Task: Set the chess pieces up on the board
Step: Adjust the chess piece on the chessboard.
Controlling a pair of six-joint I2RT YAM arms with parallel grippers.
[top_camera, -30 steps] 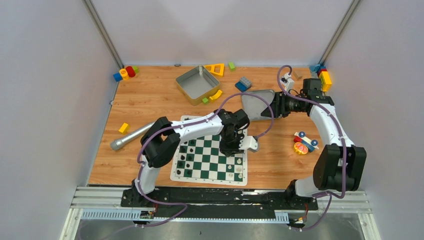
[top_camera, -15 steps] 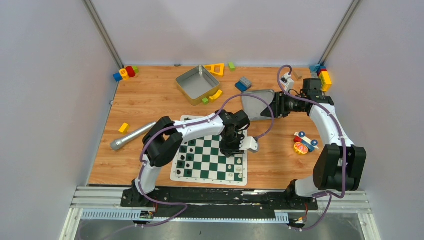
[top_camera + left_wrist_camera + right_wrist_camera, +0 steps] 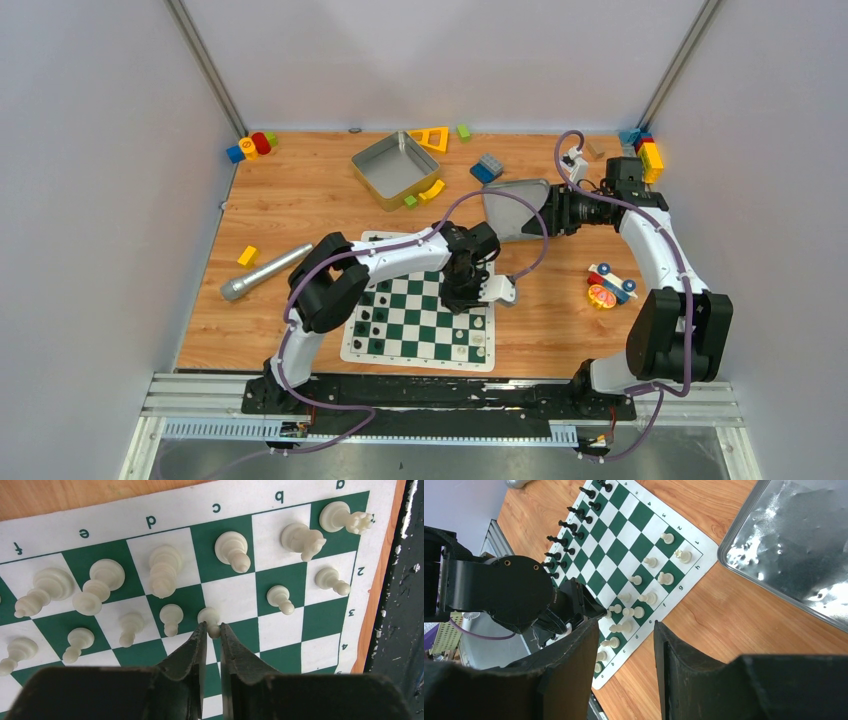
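Left gripper (image 3: 212,626) has been closed onto a smooth, round-headed cream plastic pawn (image 3: 209,615), long axis upright; right gripper (image 3: 626,625) is held open, empty.

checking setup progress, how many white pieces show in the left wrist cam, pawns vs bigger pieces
white pawns: 7, one between the fingertips of the left pincer
bigger white pieces: 6
total: 13
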